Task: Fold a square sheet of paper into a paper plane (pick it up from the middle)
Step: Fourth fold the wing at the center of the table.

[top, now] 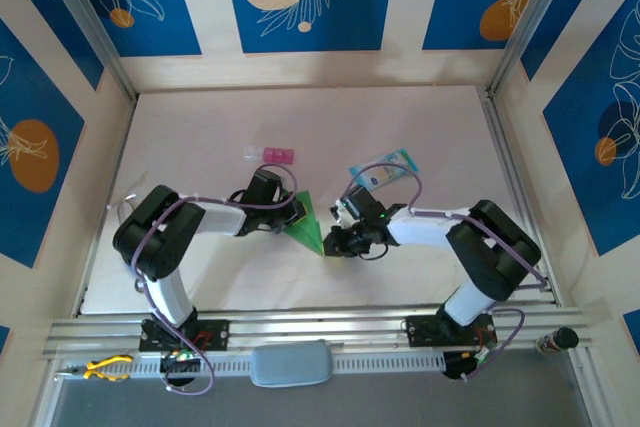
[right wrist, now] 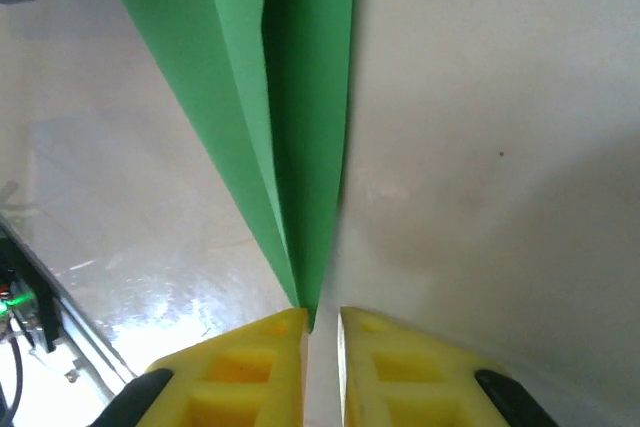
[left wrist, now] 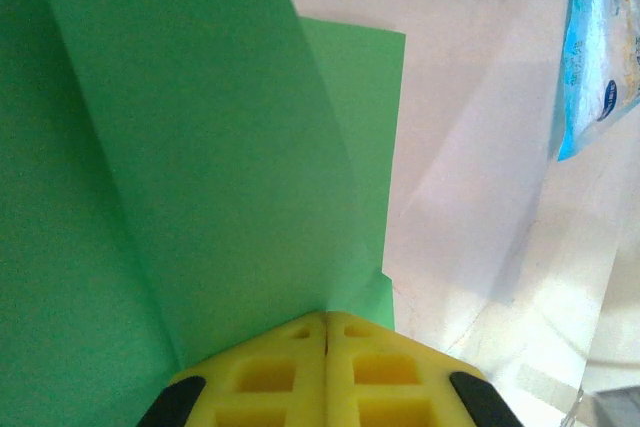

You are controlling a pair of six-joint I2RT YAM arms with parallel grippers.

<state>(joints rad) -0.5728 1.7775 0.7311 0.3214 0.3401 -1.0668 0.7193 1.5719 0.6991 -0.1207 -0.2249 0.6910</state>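
Two end effectors meet at the paper [top: 306, 219], which lies on the worktop [top: 200, 147] between the arms, a little nearer than the packet [top: 383, 171] and the pink block [top: 272, 154]. It is already creased into a narrow wedge. Seen from above, its long axis runs from a broad end on the far left to a sharp tip on the near right. The left end effector [top: 283, 215] sits at the broad end. In its wrist view the yellow fingers [left wrist: 270, 372] are pressed together with no gap, and the paper [left wrist: 200, 147] rises straight out of their seam, so it is clenched on the paper and holds a flap up off the worktop. The right end effector [top: 333, 240] is at the tip. In its wrist view the paper [right wrist: 290, 97] narrows straight down to the right end effector [right wrist: 322, 315], whose jaws stand a slit apart. The point rests at the mouth of that slit, against the left-hand finger [right wrist: 265, 357], and appears loose rather than pinched. The coming move probably turns on this line-up: the wedge's axis points directly into the right jaws, so the right arm is the nearer one for working the nose, while the left arm anchors the wide end. If the right jaws close off-axis, the tip may crumple or slide sideways.
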